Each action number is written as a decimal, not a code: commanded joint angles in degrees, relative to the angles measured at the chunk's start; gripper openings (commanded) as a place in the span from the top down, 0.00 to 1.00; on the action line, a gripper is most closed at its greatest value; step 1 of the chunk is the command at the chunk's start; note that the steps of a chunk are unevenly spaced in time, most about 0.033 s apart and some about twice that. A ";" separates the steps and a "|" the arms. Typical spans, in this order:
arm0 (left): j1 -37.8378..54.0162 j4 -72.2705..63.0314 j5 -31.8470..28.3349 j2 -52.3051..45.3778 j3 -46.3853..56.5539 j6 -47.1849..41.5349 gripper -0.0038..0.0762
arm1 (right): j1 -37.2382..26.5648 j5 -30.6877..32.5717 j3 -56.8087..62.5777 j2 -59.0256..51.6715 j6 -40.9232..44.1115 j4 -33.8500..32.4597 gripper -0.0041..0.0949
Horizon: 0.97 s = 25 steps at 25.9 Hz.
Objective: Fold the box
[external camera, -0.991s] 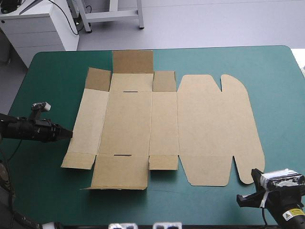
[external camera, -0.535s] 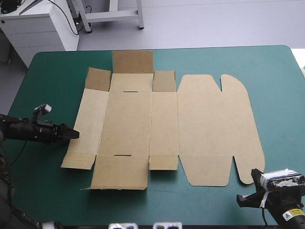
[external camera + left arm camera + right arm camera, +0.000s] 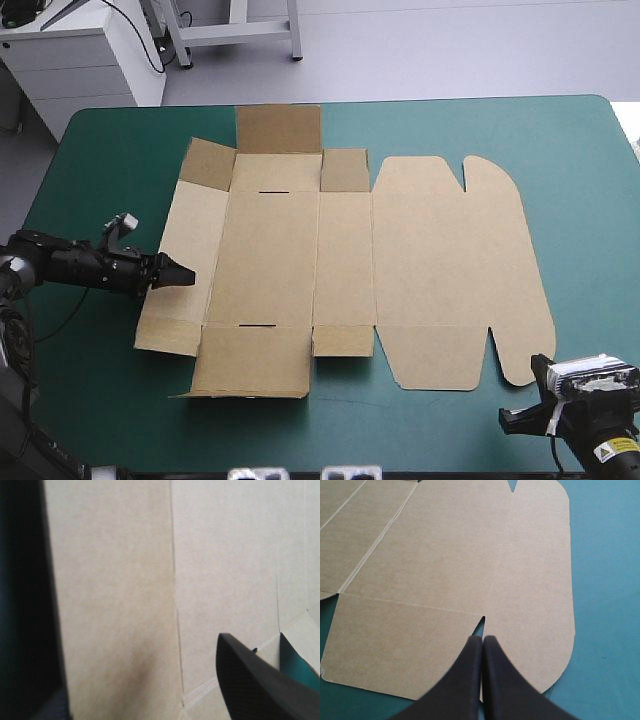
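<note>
Barely started (judging by the layout): the box (image 3: 400, 250) lies as a flat sheet mid-table, far flaps a little raised, no walls tucked. Left gripper (image 3: 178, 272) is released, fingers (image 3: 255, 680) spread at the sheet's left wall panel, grasping nothing. Right gripper (image 3: 482, 647) is clenched on nothing, tip at the lid's near corner. All folds remain. The teal-green cover (image 3: 450, 125) leaves a margin round the board.

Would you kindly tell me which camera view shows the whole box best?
The high view: the box lies unfolded on the teal-green table, with all its flaps and its outline in sight. The left wrist view shows only close-up panels and creases; the right wrist view shows just its rounded end ahead of the right gripper.
</note>
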 commanded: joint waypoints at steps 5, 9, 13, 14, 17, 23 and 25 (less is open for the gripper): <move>-6.22 -3.28 5.98 -2.13 -1.48 -0.74 0.44 | 0.10 -4.09 -1.58 0.85 -0.55 0.54 0.97; -6.22 -3.54 5.26 -2.13 -1.48 -0.48 0.56 | 0.10 -4.09 -1.58 0.85 -0.55 0.54 0.97; -6.22 -3.69 5.13 -2.13 -1.48 -0.48 0.70 | 0.10 -4.09 -1.58 0.85 -0.55 0.54 0.97; -6.22 -3.69 4.86 -2.13 -1.48 -0.48 0.74 | 0.10 -4.09 -1.58 0.85 -0.55 0.54 0.97; -6.22 -3.69 3.65 -2.13 -1.48 -0.48 0.84 | 0.10 -4.09 -1.58 0.85 -0.55 0.54 0.97; -6.22 -3.31 2.31 -2.13 -1.48 -0.01 0.96 | 0.10 -4.09 -1.58 0.85 -0.55 0.54 0.97; -6.22 -3.31 1.31 -2.13 -1.48 -0.01 0.96 | 0.10 -4.09 -1.58 0.85 -0.55 0.54 0.97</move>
